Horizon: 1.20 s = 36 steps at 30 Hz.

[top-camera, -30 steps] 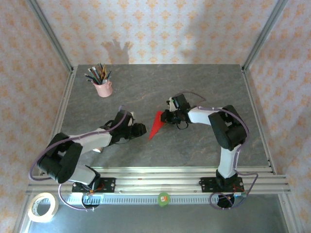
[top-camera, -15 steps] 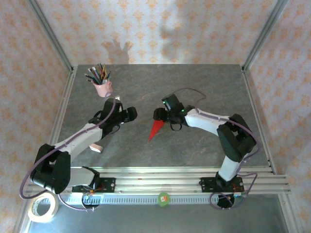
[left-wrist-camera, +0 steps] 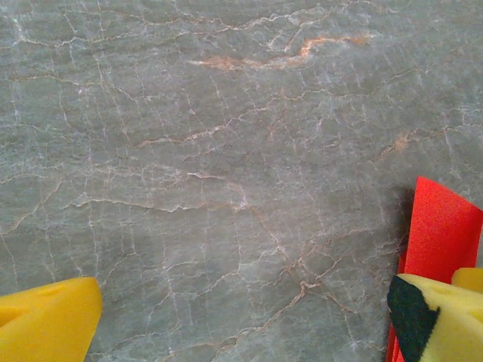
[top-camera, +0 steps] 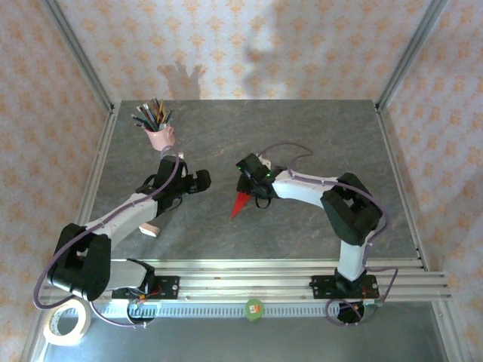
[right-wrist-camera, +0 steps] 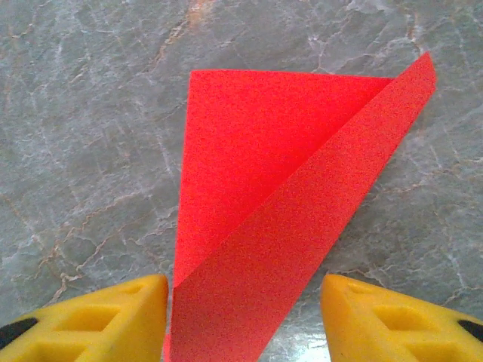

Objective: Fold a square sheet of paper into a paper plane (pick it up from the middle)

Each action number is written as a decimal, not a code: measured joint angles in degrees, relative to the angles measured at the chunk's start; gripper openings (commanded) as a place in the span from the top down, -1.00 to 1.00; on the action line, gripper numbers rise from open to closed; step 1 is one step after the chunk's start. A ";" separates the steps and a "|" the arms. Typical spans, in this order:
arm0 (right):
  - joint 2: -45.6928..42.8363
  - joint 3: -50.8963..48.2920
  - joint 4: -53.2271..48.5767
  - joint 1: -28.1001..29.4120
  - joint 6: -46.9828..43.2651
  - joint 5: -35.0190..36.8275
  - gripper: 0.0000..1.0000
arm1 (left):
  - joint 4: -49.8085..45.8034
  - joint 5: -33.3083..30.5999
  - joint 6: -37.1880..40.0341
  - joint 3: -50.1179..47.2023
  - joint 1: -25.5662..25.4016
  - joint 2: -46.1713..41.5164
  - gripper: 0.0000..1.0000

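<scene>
On the table (top-camera: 317, 136) our paper plane (top-camera: 240, 204) lies folded near centre, nose toward seven o'clock. Right gripper (right-wrist-camera: 243, 294) straddles its tail, jaws apart, not pinching. Left gripper (left-wrist-camera: 241, 298), at nine o'clock, gapes empty. Folding looks done.

Top camera: high at the near edge, looking down over the whole table (top-camera: 317, 136). Wrist cameras: close above it, facing down; all share the paper plane (right-wrist-camera: 264, 226).
</scene>
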 measured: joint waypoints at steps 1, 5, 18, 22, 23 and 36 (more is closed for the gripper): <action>0.33 0.46 -0.48 0.00 0.13 0.11 -0.08 | 0.02 -0.07 0.00 0.00 0.00 0.00 -0.99; 0.81 1.29 -2.10 0.00 0.11 0.50 -0.01 | 0.00 -1.11 0.02 0.00 0.15 0.00 -0.99; 1.33 1.84 -5.53 0.00 2.56 2.34 0.32 | 0.00 -1.77 0.02 0.00 0.37 0.00 -0.99; 1.33 1.84 -5.57 0.00 3.21 2.91 0.33 | 0.00 -1.77 0.02 -0.02 0.37 0.00 -0.99; 1.33 1.81 -5.73 0.00 3.41 3.13 0.37 | 0.00 -1.77 0.02 -0.02 0.37 0.00 -0.99; 1.14 1.73 -9.16 0.02 5.07 7.76 0.85 | 0.00 -1.77 0.02 0.00 0.37 0.13 -0.99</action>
